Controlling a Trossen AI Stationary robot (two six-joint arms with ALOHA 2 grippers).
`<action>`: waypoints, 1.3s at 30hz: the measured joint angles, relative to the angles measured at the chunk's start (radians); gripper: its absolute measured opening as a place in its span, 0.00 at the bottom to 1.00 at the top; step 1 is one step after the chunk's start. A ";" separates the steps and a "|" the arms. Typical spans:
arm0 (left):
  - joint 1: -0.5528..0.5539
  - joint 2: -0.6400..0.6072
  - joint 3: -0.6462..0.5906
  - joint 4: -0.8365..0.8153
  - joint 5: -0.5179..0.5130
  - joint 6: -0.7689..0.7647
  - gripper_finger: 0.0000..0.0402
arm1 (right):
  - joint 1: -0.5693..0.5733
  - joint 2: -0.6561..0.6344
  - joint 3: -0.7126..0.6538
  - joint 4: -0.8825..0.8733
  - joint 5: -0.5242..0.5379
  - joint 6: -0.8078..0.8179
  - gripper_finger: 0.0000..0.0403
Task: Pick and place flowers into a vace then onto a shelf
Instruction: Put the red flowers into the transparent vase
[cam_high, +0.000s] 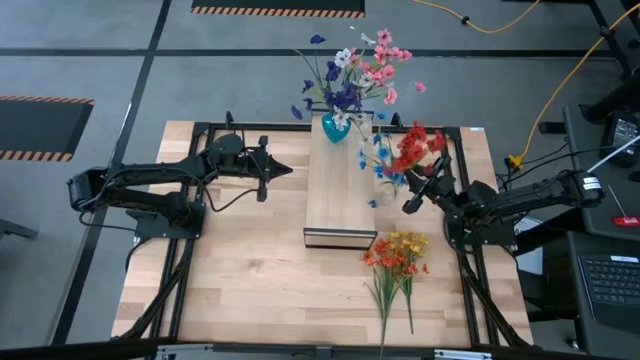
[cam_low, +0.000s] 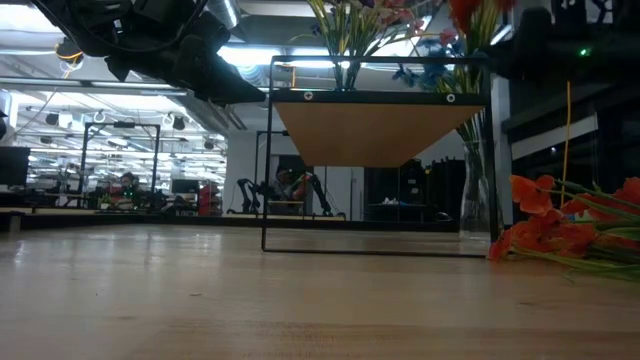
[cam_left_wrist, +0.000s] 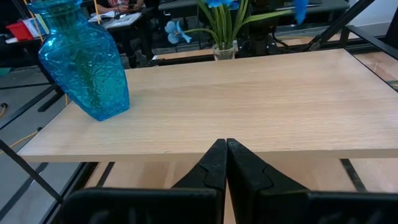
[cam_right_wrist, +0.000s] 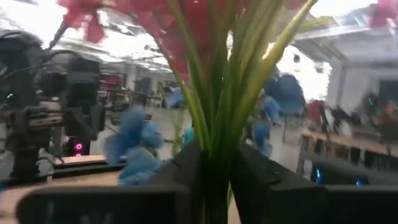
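right gripper (cam_right_wrist: 214, 180) pinching red flowers' stems (cam_right_wrist: 214, 112) (beside shelf (cam_high: 340, 195)).

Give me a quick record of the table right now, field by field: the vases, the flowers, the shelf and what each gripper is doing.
shelf: light-wood shelf mid-table
blue vase: blue vase on the shelf's far end, holding mixed flowers
clear vase: clear vase on the table beside the shelf, blue flowers in it
right gripper: right gripper around the stems of the red bunch, by the clear vase
left gripper: left gripper shut, empty, facing the shelf
loose flowers: orange bunch lying on the table
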 joint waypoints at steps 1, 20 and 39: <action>0.000 0.000 0.000 0.000 0.000 0.000 0.01 | 0.000 0.000 0.000 -0.008 0.024 0.027 0.19; 0.000 0.000 0.000 -0.001 0.000 0.000 0.01 | 0.027 -0.004 0.006 -0.227 0.053 0.200 0.52; 0.000 0.000 0.000 -0.002 0.000 0.000 0.01 | 0.071 -0.006 0.224 -0.743 0.181 0.175 0.57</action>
